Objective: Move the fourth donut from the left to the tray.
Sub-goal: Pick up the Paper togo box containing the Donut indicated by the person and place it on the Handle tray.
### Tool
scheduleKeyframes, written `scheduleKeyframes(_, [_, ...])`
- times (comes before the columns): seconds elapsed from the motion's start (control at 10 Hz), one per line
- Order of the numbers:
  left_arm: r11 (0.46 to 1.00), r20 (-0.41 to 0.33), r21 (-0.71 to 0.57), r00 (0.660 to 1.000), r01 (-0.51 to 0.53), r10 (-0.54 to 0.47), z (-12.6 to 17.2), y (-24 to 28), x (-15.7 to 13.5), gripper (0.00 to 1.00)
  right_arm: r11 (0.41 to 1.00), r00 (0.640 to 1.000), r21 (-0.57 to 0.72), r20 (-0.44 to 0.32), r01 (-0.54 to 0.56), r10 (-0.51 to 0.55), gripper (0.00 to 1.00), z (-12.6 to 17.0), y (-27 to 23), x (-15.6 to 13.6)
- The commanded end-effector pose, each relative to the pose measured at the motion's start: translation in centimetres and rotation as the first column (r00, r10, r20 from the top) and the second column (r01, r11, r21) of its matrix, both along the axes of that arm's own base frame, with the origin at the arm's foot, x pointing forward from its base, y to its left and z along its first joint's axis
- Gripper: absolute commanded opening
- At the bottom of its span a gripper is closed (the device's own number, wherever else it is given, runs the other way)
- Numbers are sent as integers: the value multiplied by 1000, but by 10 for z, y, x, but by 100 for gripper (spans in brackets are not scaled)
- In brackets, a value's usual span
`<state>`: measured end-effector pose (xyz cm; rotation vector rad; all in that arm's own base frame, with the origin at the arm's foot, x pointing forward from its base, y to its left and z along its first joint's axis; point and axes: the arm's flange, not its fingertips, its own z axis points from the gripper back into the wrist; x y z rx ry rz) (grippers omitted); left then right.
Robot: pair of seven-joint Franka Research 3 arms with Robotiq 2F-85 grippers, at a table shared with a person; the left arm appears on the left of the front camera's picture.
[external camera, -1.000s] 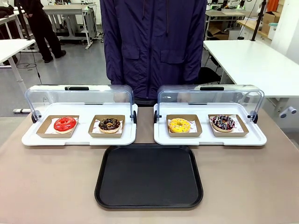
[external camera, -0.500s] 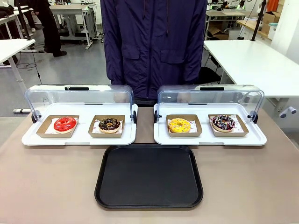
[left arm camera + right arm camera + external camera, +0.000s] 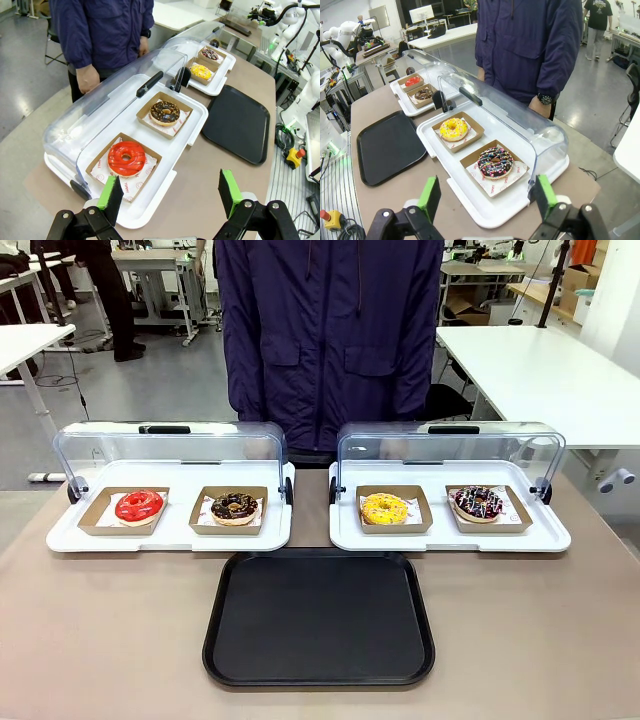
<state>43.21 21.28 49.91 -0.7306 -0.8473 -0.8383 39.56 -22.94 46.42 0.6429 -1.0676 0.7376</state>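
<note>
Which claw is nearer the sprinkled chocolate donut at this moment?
Right. The right claw is open well short of and above the sprinkled chocolate donut. The left claw, also open, hovers well away from the red donut at the row's opposite end.

No legible text that I can see. Paper liner point(image 3: 491, 189) under the sprinkled donut point(image 3: 495, 162) carries red print, too small and blurred to read; same on the other liners.
</note>
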Motion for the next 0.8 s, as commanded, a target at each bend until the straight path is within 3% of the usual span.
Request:
scheduleKeyframes(0.0, [1000,-4,6,1000,14,-14,3,1,-1,100,1000,1000,3,8,-6,6,100,2,1,0])
scheduleKeyframes(0.7, [1000,-4,6,1000,14,-14,3,1,-1,100,1000,1000,3,8,-6,6,100,2,1,0])
